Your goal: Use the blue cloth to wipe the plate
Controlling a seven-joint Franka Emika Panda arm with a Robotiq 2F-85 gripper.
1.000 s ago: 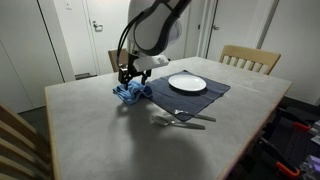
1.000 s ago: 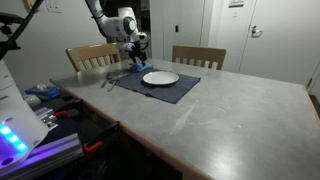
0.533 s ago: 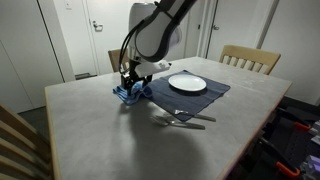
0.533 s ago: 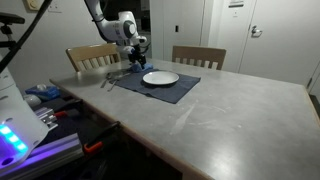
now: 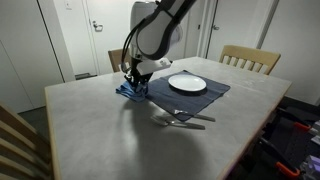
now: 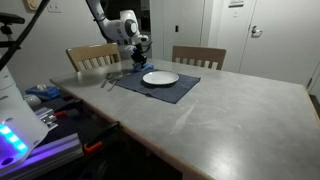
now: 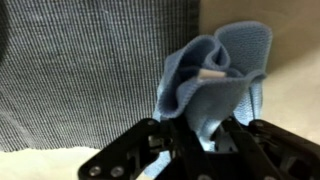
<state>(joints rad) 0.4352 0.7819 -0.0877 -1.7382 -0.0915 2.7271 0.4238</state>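
The blue cloth [image 7: 215, 70] is bunched up between my gripper's [image 7: 205, 128] fingers [image 7: 160, 140] in the wrist view, and the jaws are shut on its folds. In an exterior view the gripper [image 5: 133, 84] stands low over the cloth [image 5: 128, 92] at the left end of the dark placemat [image 5: 205, 97]. The white plate [image 5: 187, 83] lies on that mat, to the right of the gripper and apart from it. From the opposite side the gripper [image 6: 136, 63] sits beside the plate [image 6: 160, 77].
Cutlery [image 5: 185, 119] lies on the grey table [image 5: 110, 140] near the mat's front edge. Wooden chairs [image 5: 250, 58] [image 6: 198, 57] stand behind the table. The placemat [image 7: 90, 70] fills the left of the wrist view.
The gripper has come down onto the cloth and its jaws have closed, gathering the cloth between them. The plate has not moved.
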